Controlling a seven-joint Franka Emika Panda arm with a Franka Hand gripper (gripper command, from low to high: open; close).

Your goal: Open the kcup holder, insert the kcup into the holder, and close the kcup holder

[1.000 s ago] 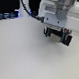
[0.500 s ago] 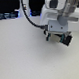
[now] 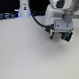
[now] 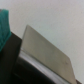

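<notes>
Arm's white wrist block sits at the upper right of the exterior view, gripper (image 3: 62,36) hanging low over the pale table (image 3: 32,57). Blurry. Two dark fingers (image 3: 51,34) point down toward the table with a gap visible between them, so they stand apart; whether anything sits in that gap, cannot tell. A green-teal smear shows at the fingertips on both sides, likely finger pad colour or the kcup's top, cannot tell which.

Kcup: not clearly identifiable in either view. No white pod body visible anywhere near the fingers, so its pointing direction and long axis cannot be read.

Wrist view: a grey flat panel of the kcup holder (image 4: 45,52) fills the middle, tilted diagonally across the picture, dark body edge beside it on the lower side. Its long edge runs diagonally in that picture, and it lies just beyond the fingers, close. A teal-green finger pad (image 4: 4,27) shows at the picture's edge, apart from the panel, light table surface between them. Open or closed drawer: cannot tell at this blur.

Exterior view: the holder itself shows below the wrist block, close by the fingers. A white upright post (image 3: 24,6) stands well apart from the fingers, toward the exterior view's left, against the dark background. A black cable (image 3: 39,21) curves from there to the wrist.
</notes>
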